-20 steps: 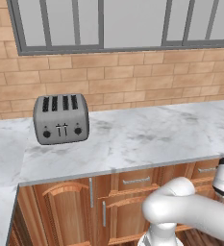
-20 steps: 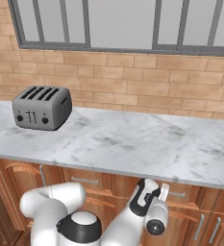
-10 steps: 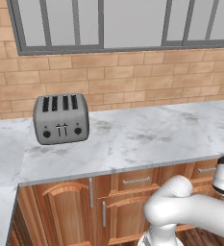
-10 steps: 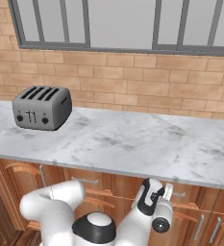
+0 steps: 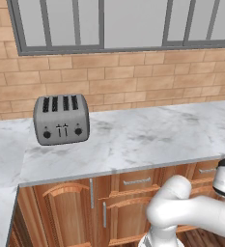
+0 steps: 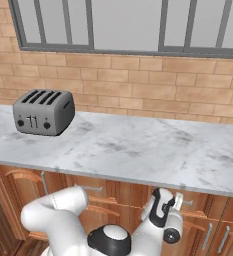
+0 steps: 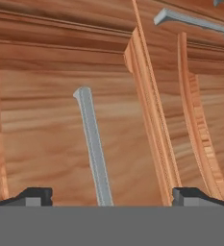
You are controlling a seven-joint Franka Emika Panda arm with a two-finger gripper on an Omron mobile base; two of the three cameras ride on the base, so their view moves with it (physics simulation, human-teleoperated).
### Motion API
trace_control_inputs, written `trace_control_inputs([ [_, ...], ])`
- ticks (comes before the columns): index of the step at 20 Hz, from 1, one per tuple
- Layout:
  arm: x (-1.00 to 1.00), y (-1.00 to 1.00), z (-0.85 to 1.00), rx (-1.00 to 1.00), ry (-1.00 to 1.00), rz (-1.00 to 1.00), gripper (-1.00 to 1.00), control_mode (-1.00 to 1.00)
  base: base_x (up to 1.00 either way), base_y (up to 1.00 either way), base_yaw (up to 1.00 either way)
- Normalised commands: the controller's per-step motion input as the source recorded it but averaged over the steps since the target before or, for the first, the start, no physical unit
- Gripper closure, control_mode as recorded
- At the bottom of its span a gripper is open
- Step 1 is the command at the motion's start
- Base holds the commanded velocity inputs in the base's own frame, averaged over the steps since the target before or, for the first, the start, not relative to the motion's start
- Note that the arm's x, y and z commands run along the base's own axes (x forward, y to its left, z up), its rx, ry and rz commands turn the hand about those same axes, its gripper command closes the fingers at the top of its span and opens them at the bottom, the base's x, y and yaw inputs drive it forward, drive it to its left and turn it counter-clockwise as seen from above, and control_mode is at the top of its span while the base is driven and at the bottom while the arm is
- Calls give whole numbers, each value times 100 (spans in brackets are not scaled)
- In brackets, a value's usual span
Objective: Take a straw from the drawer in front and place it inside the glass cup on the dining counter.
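The bench (image 5: 147, 140) is a smooth white slab veined with grey, backed by rough tan brick and a grey-framed window. At its 9 o'clock end sits a boxy brushed-steel toaster (image 5: 61, 118) with four dark slots and small knobs.

Below the slab runs warm brown wood with a fine grain. The drawer (image 5: 136, 182) is a shallow front with a recessed panel and a short horizontal silver bar; it is closed in the left base view, and no straw or cup can be seen. To its 9 o'clock stands a taller arched cabinet door (image 5: 61, 212) with a slim vertical handle.

The right base view shows the white arm bent low before the cabinets, its wrist turned toward the wood at 5 o'clock.

The hand view gives the close detail the base views lack: a matte silver bar handle (image 7: 94, 151) running up a flat panel, bevelled frame edges to its 3 o'clock, and a second handle (image 7: 192, 23) at 1 o'clock. The gripper (image 7: 112, 196) is spread wide, its dark tips flanking the bar, gripping nothing.
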Motion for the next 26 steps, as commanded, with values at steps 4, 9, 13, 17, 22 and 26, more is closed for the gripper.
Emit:
trace_control_inputs([
  [4, 12, -12, -17, 0, -2, 0, -100, -100, 0, 0, 0],
  [9, 15, -12, -16, 0, -1, 0, -100, -100, 0, 0, 0],
  [13, 18, -10, -16, 0, 0, 0, -100, -100, 0, 0, 0],
  [17, 16, -11, -11, 0, 0, 0, -100, -100, 0, 0, 0],
  [22, 17, -12, -8, 0, 0, 0, -100, -100, 0, 0, 0],
  [26, 18, -12, -11, 0, 0, 0, -100, -100, 0, 0, 0],
])
